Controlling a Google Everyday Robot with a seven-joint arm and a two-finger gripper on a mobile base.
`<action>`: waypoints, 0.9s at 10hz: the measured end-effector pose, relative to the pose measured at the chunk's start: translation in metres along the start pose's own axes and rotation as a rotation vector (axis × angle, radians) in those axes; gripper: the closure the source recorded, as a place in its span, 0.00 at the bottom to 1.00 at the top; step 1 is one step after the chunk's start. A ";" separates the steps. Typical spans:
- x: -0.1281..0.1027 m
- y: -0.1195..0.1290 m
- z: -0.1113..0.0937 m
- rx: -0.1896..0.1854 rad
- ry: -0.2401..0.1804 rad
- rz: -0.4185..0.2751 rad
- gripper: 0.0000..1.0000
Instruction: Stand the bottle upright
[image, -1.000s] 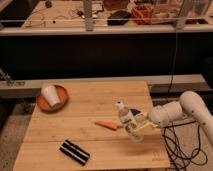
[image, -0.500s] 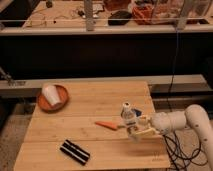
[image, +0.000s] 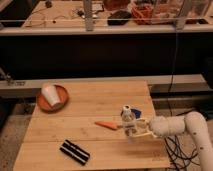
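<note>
Wooden plank table (image: 90, 107) fills the lower half of the view. White arm (image: 192, 127) comes in from 3 o'clock, low over the right edge of the table. Its gripper (image: 134, 131) sits at about 4 o'clock from the table centre, pointing toward 9.

Pale fingers (image: 141, 133) are closed in on the lower part of the bottle (image: 128, 118), one on each side and touching it. The bottle is upright, white cap (image: 126, 108) on top, its base on the wood or held above it; cannot tell which.

Surroundings:
- Red-brown bowl (image: 41, 102) at 10 o'clock, well apart from the gripper, with a white cup (image: 50, 94) lying tilted inside it.
- Black flat box (image: 75, 152) at 7 o'clock, near the front edge, set at an angle.
- Orange carrot (image: 106, 124) lying flat at 9 o'clock from the bottle, its thick end just beside the bottle in the view.

The carrot and a blue item behind the bottle are the only things close to the fingers in the view.
</note>
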 end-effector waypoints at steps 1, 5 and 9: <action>-0.003 0.000 0.005 -0.003 0.009 -0.010 1.00; -0.013 -0.002 0.016 -0.005 0.055 -0.025 1.00; -0.011 -0.001 0.022 0.013 0.066 -0.026 1.00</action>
